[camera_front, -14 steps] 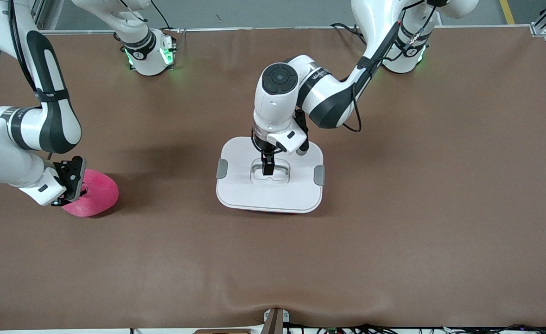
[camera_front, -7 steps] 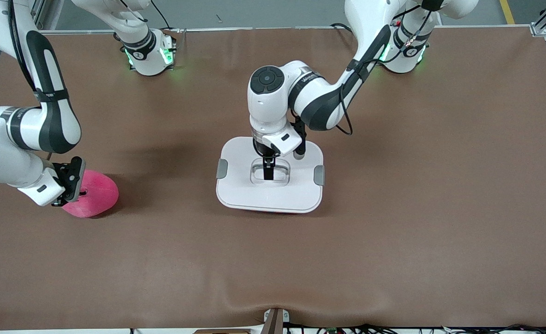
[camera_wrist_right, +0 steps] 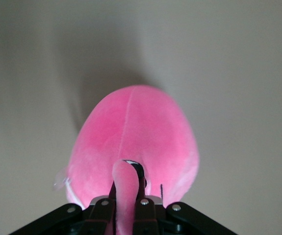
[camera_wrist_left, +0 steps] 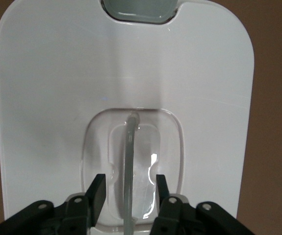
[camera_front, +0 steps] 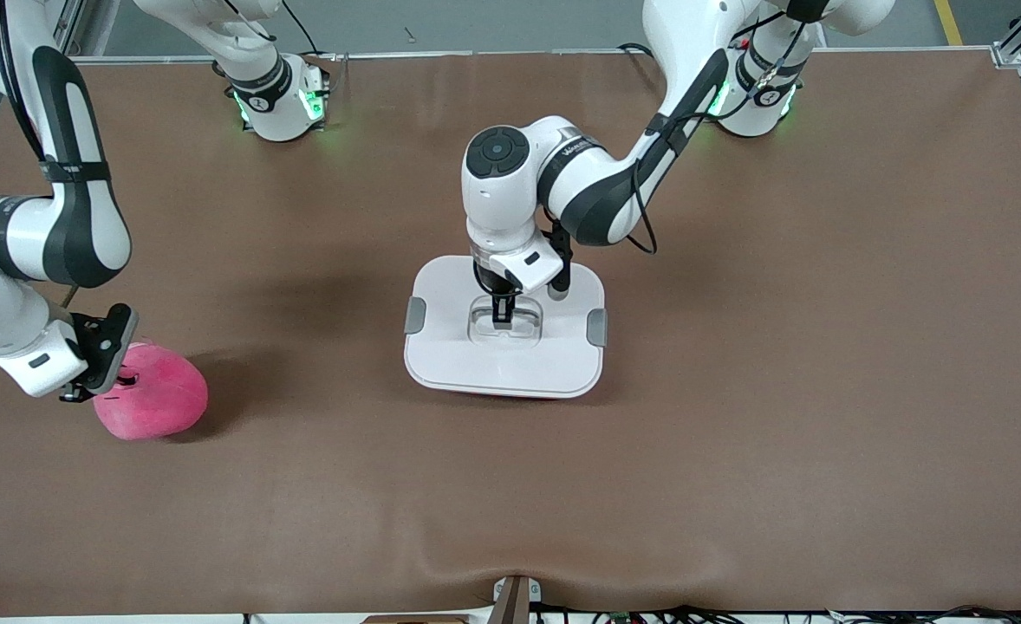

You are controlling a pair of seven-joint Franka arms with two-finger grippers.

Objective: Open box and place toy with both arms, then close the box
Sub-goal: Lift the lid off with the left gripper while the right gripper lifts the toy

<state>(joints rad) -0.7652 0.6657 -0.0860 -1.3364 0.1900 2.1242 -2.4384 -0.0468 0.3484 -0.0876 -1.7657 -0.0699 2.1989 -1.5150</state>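
Note:
The box stands mid-table with its white lid [camera_front: 458, 355] on; only a pink sliver of the tub [camera_front: 519, 396] shows under it. My left gripper [camera_front: 502, 317] is down in the lid's recessed clear handle [camera_front: 523, 328]. It is open, with its fingers either side of the handle bar [camera_wrist_left: 129, 147] in the left wrist view, where the gripper [camera_wrist_left: 128, 190] is low in the frame. My right gripper [camera_front: 119, 378] is shut on an ear [camera_wrist_right: 126, 181] of the pink toy [camera_front: 153, 402], near the right arm's end of the table. The toy [camera_wrist_right: 136, 132] seems slightly lifted.
Grey clips [camera_front: 414, 315] [camera_front: 596, 327] sit on the lid's two short sides. The brown table mat [camera_front: 736, 390] lies bare around the box and the toy. The arm bases [camera_front: 281, 104] [camera_front: 757, 100] stand farthest from the front camera.
My right gripper has moved toward the front camera with the toy, which now looks rounder and raised. My left arm shifted slightly down, its gripper still in the handle.

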